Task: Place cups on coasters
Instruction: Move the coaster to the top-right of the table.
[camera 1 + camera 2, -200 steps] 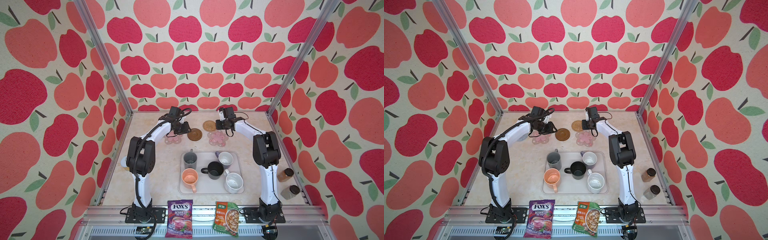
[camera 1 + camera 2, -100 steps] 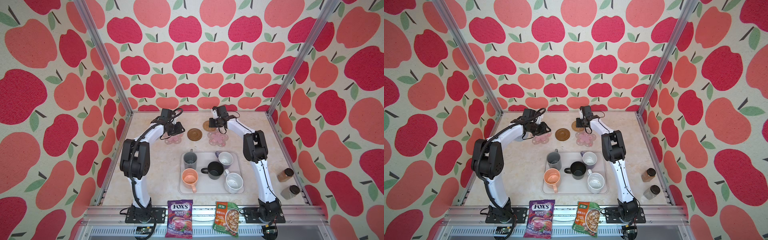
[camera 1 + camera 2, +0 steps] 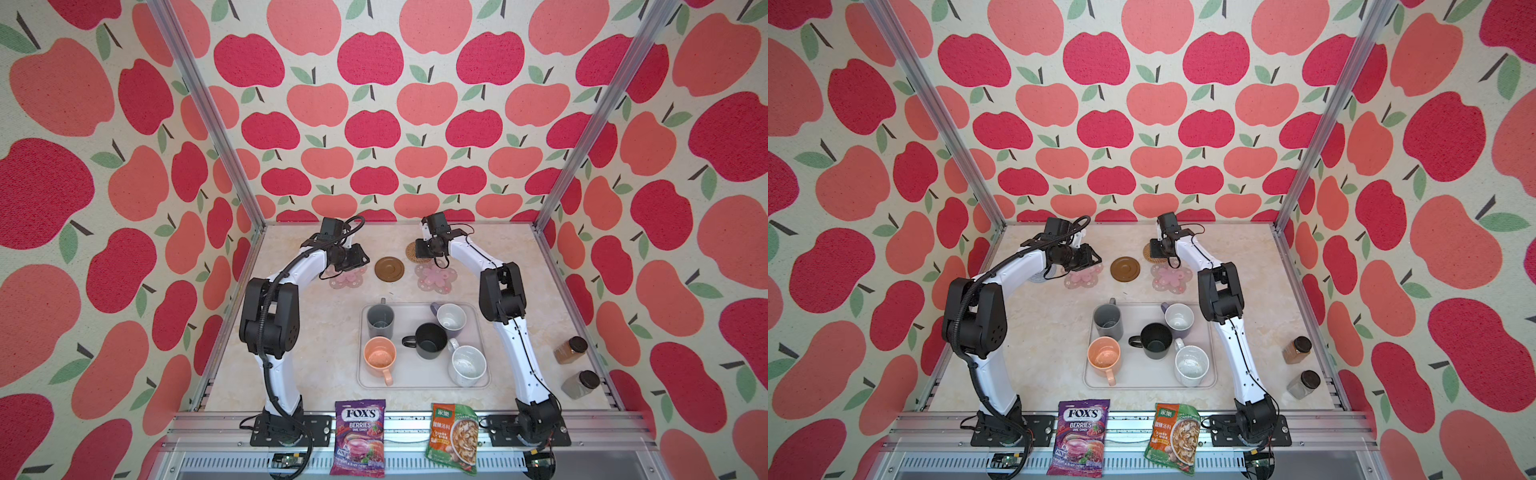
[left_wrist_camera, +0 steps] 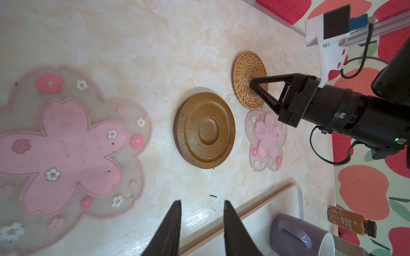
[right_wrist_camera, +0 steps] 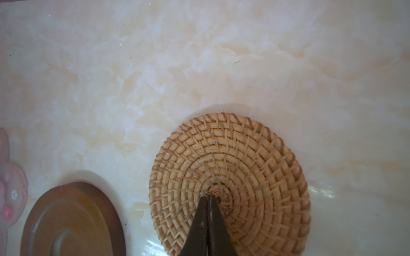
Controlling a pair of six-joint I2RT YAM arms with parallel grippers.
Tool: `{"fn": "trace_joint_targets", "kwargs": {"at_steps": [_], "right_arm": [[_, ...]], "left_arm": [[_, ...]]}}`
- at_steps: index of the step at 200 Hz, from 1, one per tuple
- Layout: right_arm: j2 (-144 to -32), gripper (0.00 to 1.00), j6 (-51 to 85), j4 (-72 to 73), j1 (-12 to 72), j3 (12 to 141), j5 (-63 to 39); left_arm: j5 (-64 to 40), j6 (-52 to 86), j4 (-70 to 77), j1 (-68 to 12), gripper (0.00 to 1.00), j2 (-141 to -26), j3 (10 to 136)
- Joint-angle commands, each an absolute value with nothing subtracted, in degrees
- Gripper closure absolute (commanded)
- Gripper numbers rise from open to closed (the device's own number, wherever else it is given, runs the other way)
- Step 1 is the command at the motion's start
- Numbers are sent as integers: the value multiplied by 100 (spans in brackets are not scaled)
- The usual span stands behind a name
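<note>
Right gripper (image 5: 208,197) is pinched fully together, with its tips planted on the middle of the rattan coaster (image 5: 244,159), which lies flat near the back of the table. Left gripper (image 4: 202,212) has its jaws a narrow gap apart with nothing between them, and it hangs over bare tabletop near the left flower coaster (image 4: 66,144). Next along the row come the brown disc (image 4: 204,130) and the other flower coaster (image 4: 267,135), which sits just in front of the rattan one. A greyish round mat (image 3: 1040,278) peeks out from under the left arm, mostly hidden. None of the coasters has a cup on it. All five mugs stand upright, bunched in the pale tray (image 3: 424,380) closer to the front: grey mug (image 3: 380,322), lavender mug (image 3: 451,320), black mug (image 3: 432,340), orange mug (image 3: 379,357) and white mug (image 3: 467,365). The tabletop (image 3: 316,353) is a glossy cream marble look with a few dark specks. Two jars (image 3: 571,350) stand by the right edge, well apart from the tray. A candy bag (image 3: 359,436) and a soup packet (image 3: 453,438) lie on the front rail. The whole cell is boxed in by loud apple wallpaper (image 3: 374,124) and aluminium posts (image 3: 208,116).
</note>
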State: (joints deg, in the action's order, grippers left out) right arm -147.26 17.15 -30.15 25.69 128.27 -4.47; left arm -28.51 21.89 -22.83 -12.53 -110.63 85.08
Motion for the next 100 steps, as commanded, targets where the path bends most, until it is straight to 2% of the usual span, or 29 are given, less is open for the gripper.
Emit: {"fn": "trace_joint_targets", "kwargs": {"at_steps": [1, 100], "right_arm": [[-14971, 93, 1907, -3477, 2470, 12989, -216], [-14958, 93, 2171, -3904, 1653, 13161, -25]], "left_arm": [[-2877, 2288, -2206, -1222, 65, -11022, 8406], [-2882, 2461, -2188, -1256, 65, -10967, 8439]]}}
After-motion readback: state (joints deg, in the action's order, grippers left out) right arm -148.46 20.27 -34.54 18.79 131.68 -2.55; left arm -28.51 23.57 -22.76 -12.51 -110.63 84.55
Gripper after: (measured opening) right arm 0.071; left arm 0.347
